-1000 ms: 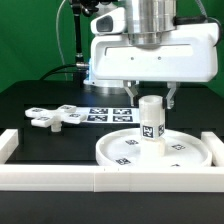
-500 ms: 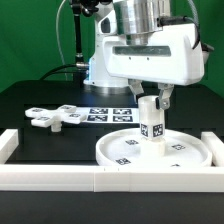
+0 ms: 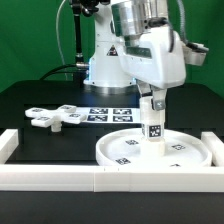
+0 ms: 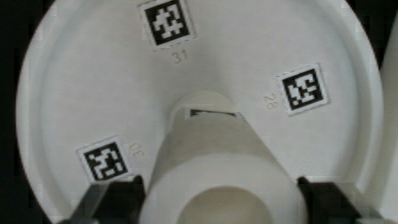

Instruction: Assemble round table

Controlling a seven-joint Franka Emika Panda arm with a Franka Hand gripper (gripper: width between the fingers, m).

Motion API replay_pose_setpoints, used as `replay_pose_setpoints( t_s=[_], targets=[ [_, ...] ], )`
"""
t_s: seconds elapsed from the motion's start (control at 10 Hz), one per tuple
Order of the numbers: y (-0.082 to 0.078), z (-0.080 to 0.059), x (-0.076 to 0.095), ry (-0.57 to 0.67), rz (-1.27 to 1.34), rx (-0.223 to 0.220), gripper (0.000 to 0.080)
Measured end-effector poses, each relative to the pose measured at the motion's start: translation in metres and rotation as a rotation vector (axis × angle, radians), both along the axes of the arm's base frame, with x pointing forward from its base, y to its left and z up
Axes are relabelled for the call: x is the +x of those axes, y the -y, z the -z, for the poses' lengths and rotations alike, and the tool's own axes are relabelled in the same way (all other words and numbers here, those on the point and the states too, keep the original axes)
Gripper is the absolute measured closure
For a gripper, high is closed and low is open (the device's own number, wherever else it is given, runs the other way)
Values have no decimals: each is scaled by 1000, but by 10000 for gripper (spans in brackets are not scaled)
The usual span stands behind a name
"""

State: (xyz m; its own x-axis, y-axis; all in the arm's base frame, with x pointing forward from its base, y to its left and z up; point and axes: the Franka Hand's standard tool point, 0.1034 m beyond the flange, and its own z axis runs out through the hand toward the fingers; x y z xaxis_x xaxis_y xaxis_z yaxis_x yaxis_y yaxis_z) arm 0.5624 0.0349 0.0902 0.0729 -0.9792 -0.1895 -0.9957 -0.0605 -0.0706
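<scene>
The large round disc (image 3: 112, 150) lies flat on the table with its rim up, and it fills the wrist view (image 4: 98, 90). The short cylindrical post (image 3: 153, 126) stands upright on the disc's centre, a tag facing the camera. My gripper (image 3: 152, 104) comes down from above and is shut on the upper part of the post. In the wrist view the post (image 4: 214, 150) sits between my black fingers (image 4: 118, 196), and my gripper (image 4: 222, 200) is centred over its top. The cross-shaped foot (image 3: 52, 117) lies apart on the exterior view's left.
A white straight-walled frame (image 3: 110, 183) runs along the front, with a side wall (image 3: 8, 145) on the exterior view's left. The marker board (image 3: 105, 113) lies behind the disc. The robot's base (image 3: 100, 60) stands at the back.
My hand has turned about the vertical axis over the post, from square-on to angled toward the exterior view's right. The post has turned with my hand, and the disc stays in place.
</scene>
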Motion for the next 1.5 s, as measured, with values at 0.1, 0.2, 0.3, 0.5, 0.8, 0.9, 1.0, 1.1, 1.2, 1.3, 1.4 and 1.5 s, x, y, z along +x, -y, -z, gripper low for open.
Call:
replay_pose_setpoints(
  t_s=[0.1,0.2,0.3,0.5,0.8,0.9,1.0,1.1,1.2,1.3,1.4,1.5],
  targets=[
    [-2,1,0,-11,96,18,392],
    [-5,1,2,-26,222,37,392],
    [-5,1,4,-37,288,44,392],
    [-6,1,4,-43,314,54,392],
    [-8,1,4,-23,218,48,163],
    [-9,1,4,-13,169,44,163],
    [-9,1,4,9,64,37,152],
    [-9,1,4,24,-6,32,152],
    [-8,2,3,38,-74,26,151],
    [-4,4,2,66,-229,14,151],
    [-5,4,2,64,-351,-15,151],
    [-7,2,6,87,-499,-44,151]
  ],
)
